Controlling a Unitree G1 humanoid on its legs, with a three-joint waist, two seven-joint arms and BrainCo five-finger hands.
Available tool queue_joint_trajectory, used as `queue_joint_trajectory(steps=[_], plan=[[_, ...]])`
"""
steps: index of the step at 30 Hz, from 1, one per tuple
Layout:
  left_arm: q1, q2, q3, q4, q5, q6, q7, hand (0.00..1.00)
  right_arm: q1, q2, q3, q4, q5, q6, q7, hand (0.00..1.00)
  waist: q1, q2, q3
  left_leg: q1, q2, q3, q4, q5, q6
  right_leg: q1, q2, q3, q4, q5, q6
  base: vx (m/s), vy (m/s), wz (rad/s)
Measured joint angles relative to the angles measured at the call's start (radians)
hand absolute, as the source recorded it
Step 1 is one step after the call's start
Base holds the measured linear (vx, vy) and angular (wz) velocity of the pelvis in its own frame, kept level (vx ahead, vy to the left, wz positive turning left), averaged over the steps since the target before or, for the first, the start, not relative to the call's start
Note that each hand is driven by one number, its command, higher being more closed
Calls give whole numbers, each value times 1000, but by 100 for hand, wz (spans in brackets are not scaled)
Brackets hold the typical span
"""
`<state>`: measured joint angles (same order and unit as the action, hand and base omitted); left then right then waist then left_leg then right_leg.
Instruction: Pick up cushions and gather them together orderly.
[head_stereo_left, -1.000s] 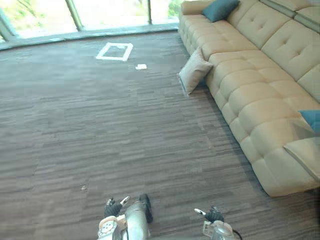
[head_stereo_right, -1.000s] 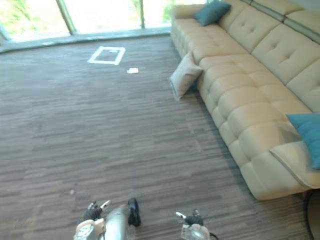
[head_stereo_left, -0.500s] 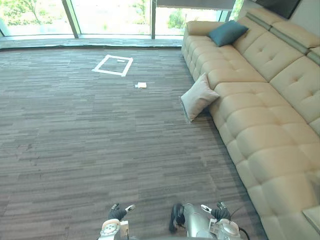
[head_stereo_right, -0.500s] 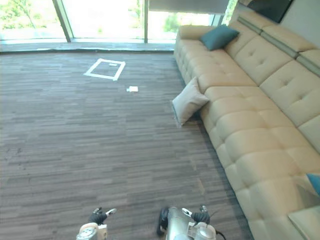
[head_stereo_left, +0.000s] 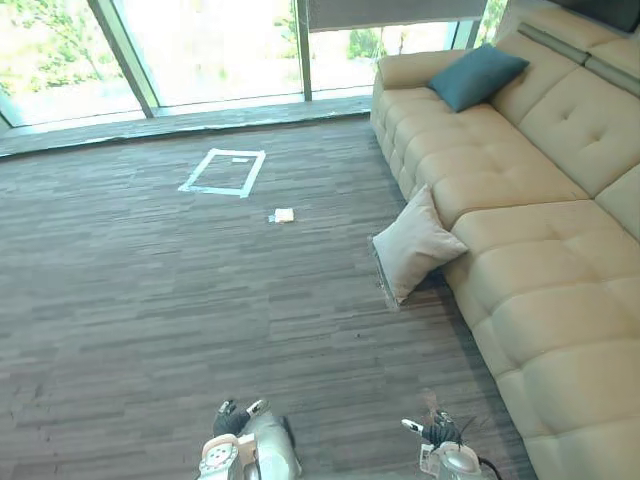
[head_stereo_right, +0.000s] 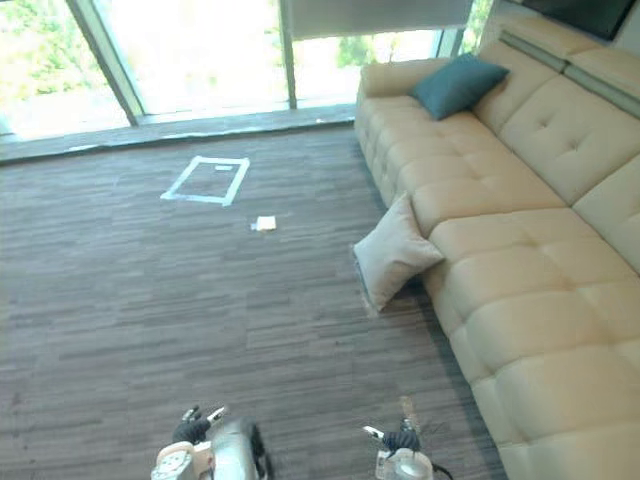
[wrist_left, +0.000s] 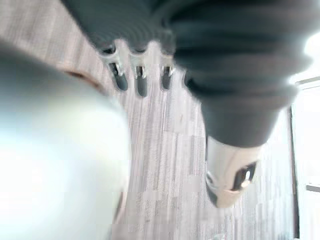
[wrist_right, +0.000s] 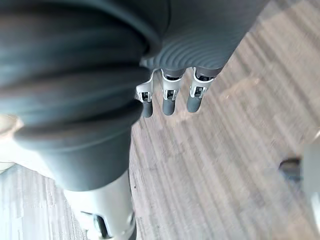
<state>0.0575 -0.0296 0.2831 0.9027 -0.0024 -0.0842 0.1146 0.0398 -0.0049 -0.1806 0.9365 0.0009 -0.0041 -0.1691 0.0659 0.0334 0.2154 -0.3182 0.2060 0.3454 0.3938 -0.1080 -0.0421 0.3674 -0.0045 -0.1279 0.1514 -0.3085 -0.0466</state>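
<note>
Both hands hang low, fingers loosely extended and holding nothing. The left hand (head_stereo_left: 233, 418) is well out from the sofa (head_stereo_left: 520, 200), and the right hand (head_stereo_left: 437, 431) is nearer its front. The beige cushion (head_stereo_left: 415, 245) stands tilted on the carpet (head_stereo_left: 150, 300), leaning against the sofa's front. A teal cushion (head_stereo_left: 478, 75) lies on the sofa's seat at its far end. The robot would do best to approach the beige cushion squarely, stoop, and clasp it from both sides before lifting.
</note>
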Motion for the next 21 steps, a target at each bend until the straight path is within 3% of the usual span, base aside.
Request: queue_joint_trajectory(steps=[1, 2, 3, 4, 5, 6, 7, 8, 9, 10, 11, 13, 15, 17, 19, 20, 21], plan=[[4, -3, -7, 0, -4, -4, 4, 0, 0, -1, 7, 7, -1, -2, -3, 0, 4, 5, -7, -8, -25, -28, -63, 119, 64, 31, 2, 29, 9, -19, 34, 698, 269, -56], [-2, 12, -10, 1, -3, -5, 4, 0, -4, 13, 7, 34, -1, 0, -5, 0, 14, -23, -20, -5, -50, -27, -43, 159, 77, 41, -26, 56, 20, -21, 41, 719, 308, -34], [-16, 37, -27, 4, 2, -1, 6, 0, -7, 36, 7, 34, -1, 2, -6, 0, 6, -65, -37, -4, -79, -21, -40, 133, 95, 26, -64, 61, 46, 1, 54, 874, 388, -3], [-22, 51, -48, 7, 4, 1, 6, 0, 8, 51, -7, 36, -2, 1, -7, 0, 4, -91, -50, -1, -105, -23, -18, 88, 109, -21, -87, 92, 143, 53, 73, 723, 328, 21], [-23, 55, -49, 12, 5, 1, 6, 0, 8, 52, -11, 37, -1, 1, -6, 0, 2, -94, -51, 5, -111, -23, -11, 76, 109, -31, -92, 97, 180, 75, 81, 714, 329, 27], [-31, 70, -67, 46, 6, 4, 9, 0, 7, 49, -23, 42, -2, 0, -7, 0, -7, -104, -51, 59, -137, -28, -6, 20, 105, -95, -107, 116, 389, 183, 142, 687, 291, 32], [-43, 80, -79, 76, 9, 10, 10, 0, 7, 42, -32, 51, -2, -2, -6, 0, -9, -106, -49, 122, -161, -34, -9, -25, 102, -179, -122, 146, 615, 261, 244, 668, 263, 34], [-44, 80, -81, 88, 11, 14, 11, 0, 7, 37, -33, 51, -2, -7, -6, 0, -11, -100, -46, 157, -168, -36, -10, -48, 101, -219, -128, 147, 719, 266, 255, 621, 206, 11], [-43, 73, -86, 95, 20, 19, 12, 0, 10, 21, -32, 37, -2, -16, -5, 0, -14, -89, -37, 243, -174, -34, -25, -88, 97, -305, -145, 124, 895, 252, 235, 546, 151, -1], [-38, 67, -87, 100, 21, 23, 13, 0, 19, 10, -32, 17, -2, -21, -4, 0, -17, -66, -35, 324, -176, -33, -65, -113, 94, -397, -155, 88, 984, 214, 186, 525, 124, -6], [-36, 65, -90, 103, 21, 24, 14, 0, 21, 5, -32, 11, -2, -24, -4, 0, -20, -62, -36, 361, -175, -33, -89, -124, 95, -442, -155, 71, 1001, 191, 165, 474, 58, 1], [-32, 68, -107, 112, 22, 25, 14, 0, 27, 2, -40, -9, -3, -26, -5, 0, -32, -60, -28, 486, -161, -30, -168, -137, 70, -585, -154, -23, 910, 112, 111, 451, -16, 7], [-32, 67, -108, 123, 22, 26, 13, 0, 24, 5, -58, -20, 0, -29, -6, 0, -51, -61, -28, 569, -148, -20, -224, -141, 63, -647, -153, -95, 753, 83, 88, 547, -101, 19], [-33, 57, -127, 129, 23, 25, 10, 0, 14, 5, -55, -24, -1, -32, -4, 0, -77, -54, -30, 629, -127, 4, -273, -162, 27, -665, -150, -177, 524, 109, 63, 662, -163, 36], [-35, 60, -145, 125, 23, 23, 8, 0, 16, 6, -47, -17, -2, -28, -4, 0, -68, -70, -33, 693, -142, 6, -308, -184, -21, -662, -144, -202, 323, 236, 19, 573, -172, 0], [-34, 53, -143, 137, 24, 27, 10, 0, 14, 2, -47, -20, 1, -28, 3, 0, -65, -60, -35, 732, -132, 6, -299, -205, -54, -662, -130, -191, 340, 260, -59, 625, -202, -20], [-24, 38, -144, 137, 44, 27, 6, 0, 7, -12, -43, -21, -6, -26, 1, 0, -71, -23, -46, 716, -87, 11, -240, -200, -64, -651, -108, -205, 350, 204, -63, 598, -226, -10]])
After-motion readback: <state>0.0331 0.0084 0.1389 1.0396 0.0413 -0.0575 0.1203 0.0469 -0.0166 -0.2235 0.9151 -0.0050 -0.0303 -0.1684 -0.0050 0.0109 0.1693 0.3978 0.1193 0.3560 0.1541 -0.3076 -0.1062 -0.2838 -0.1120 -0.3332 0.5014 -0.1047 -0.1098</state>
